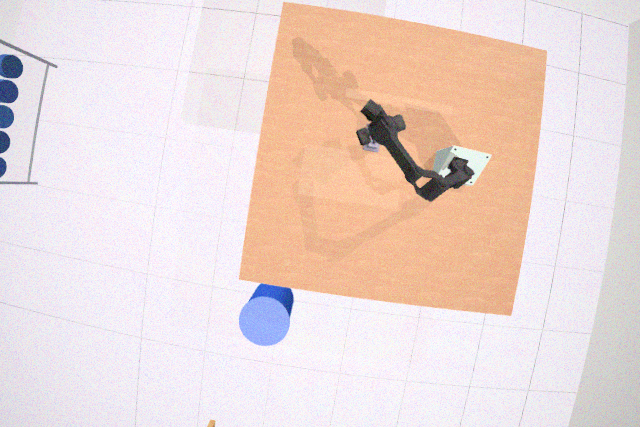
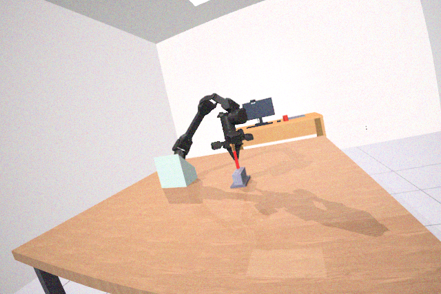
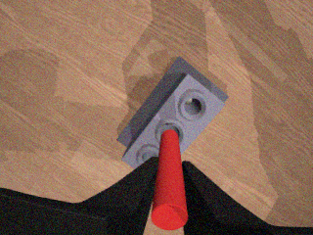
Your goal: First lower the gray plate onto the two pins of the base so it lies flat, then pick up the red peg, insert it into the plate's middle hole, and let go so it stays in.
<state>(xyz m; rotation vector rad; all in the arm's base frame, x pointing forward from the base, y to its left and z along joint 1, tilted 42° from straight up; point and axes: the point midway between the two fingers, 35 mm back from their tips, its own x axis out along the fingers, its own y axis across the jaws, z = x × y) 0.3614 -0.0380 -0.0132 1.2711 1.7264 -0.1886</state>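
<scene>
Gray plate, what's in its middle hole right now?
The red peg, clamped in the gripper, has its tip at the middle hole of the gray plate. The peg covers the hole, so its depth cannot be seen. One outer hole looks empty.

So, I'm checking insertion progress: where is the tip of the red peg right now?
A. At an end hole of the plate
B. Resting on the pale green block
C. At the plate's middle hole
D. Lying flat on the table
C: in the wrist view the red peg, clamped in the gripper, has its tip at the middle hole of the gray plate.
</scene>
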